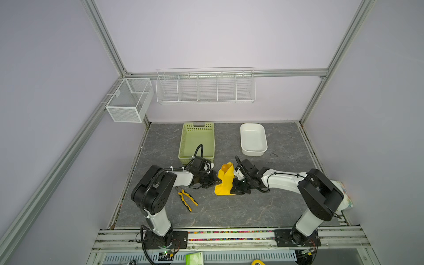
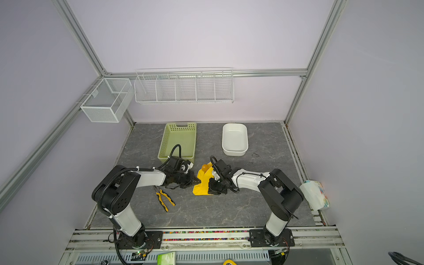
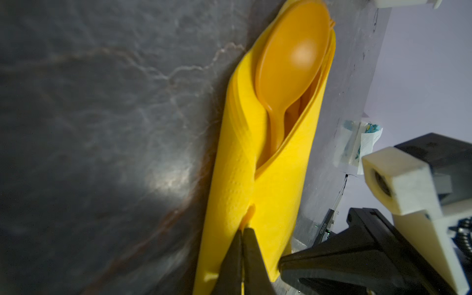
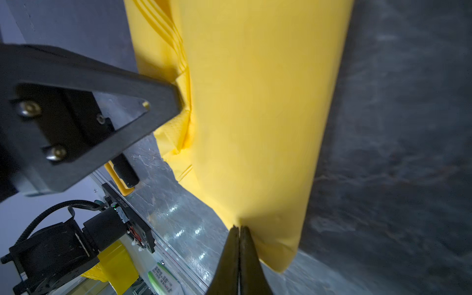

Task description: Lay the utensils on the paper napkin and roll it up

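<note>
On the dark marbled table, the left arm and the right arm both reach low and inward from the near rail, forearms close to level, meeting mid-table. Between them lies the paper napkin, wrapped into a long bundle (open at its far end) in front of the gap between the green basket and the white tub. The left gripper meets the bundle's left side, its fingers pressed together on the overlapping seam with a sliver of yellow between them. The right gripper is closed on the near right corner, where the paper puckers at its tips. The spoon shows its bowl at the far end. An orange handle end peeks through the seam just beyond the left fingertips.
</note>
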`<state>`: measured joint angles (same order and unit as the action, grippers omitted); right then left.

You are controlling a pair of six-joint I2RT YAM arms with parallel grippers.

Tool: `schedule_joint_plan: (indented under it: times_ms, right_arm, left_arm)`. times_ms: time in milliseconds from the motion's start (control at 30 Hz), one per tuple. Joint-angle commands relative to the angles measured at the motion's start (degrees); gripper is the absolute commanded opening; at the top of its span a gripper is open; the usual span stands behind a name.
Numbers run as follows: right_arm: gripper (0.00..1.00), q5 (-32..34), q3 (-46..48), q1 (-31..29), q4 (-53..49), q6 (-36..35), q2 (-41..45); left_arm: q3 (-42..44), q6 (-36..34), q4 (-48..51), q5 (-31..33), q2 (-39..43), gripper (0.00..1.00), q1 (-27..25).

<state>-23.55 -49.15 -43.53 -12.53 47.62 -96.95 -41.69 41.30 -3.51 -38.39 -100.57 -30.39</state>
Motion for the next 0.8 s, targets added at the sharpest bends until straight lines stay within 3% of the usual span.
schedule_joint_plan:
  times_ms: [0, 533, 767]
  right_arm:
    - [0.07, -0.8, 1.0, 0.2, 2.4, 1.1, 0.4]
    - [0.07, 1.6, 1.9, 0.3, 0.8, 0.4, -2.9]
    - [0.07, 1.9, 1.9, 0.2, 1.1, 0.2, -3.4]
  left_arm:
    - [-0.2, -1.2, 3.9, 3.8, -2.0, 0.00, -0.3]
    - [-4.5, -1.9, 10.4, 2.0, 6.9, 0.00, -0.7]
    - [-7.8, -1.0, 11.2, 1.1, 7.2, 0.00, -3.1]
